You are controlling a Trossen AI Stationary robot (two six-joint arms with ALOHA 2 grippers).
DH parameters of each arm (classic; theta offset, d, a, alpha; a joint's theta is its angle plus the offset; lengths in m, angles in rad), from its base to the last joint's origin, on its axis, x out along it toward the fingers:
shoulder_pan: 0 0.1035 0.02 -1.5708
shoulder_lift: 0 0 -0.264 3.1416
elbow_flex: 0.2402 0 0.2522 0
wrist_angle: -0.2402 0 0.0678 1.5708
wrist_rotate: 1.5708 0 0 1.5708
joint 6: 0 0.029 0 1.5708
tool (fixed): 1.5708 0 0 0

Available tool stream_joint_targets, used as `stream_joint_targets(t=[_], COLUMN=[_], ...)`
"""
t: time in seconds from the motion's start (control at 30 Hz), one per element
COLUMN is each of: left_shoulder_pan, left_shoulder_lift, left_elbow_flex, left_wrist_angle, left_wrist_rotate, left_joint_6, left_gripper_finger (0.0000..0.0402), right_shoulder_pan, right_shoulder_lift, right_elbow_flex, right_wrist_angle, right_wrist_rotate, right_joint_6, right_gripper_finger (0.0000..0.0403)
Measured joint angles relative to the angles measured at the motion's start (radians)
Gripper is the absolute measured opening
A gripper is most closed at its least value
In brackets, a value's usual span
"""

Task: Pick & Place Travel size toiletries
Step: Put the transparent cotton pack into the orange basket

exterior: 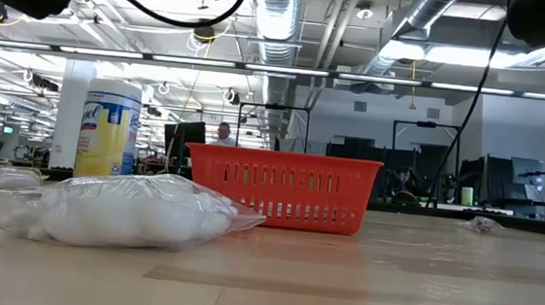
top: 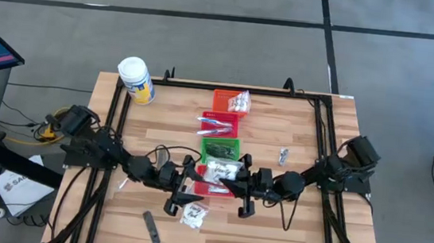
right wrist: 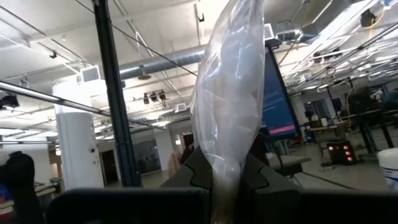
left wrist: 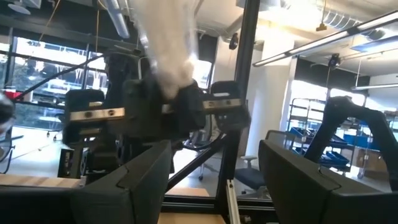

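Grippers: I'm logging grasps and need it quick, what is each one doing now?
Left gripper: open, holding nothing.
Right gripper: shut on a clear sachet.

baskets (top: 223, 122) in a row mid-table, sachet (top: 222, 171) at the near end between both grippers, jar (top: 136, 79) at far-left corner, strip (top: 151, 228) near front edge

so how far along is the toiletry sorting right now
Partly done. The orange basket, red basket and green basket each already hold items. In hand: the right pincer is shut on a clear sachet, held over the table's middle, facing the open left pincer. Left: a sachet and dark strip near the front edge, and a small silvery piece to the right.
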Motion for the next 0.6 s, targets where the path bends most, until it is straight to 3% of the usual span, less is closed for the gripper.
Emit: stream_joint_targets(t=[0.6], left_shoulder_pan=[0.001], left_shoulder_lift=[-0.001], left_elbow_flex=[-0.001], left_wrist_angle=[0.011], left_wrist_rotate=[0.0], left_joint_6=[0.0], left_gripper_finger=[0.0237], right_shoulder_pan=[0.0], right_shoulder_lift=[0.053], right_elbow_flex=[0.06], right_wrist_angle=[-0.099], right_wrist_rotate=[-0.001], right_joint_6=[0.012], right_gripper_finger=[0.0016])
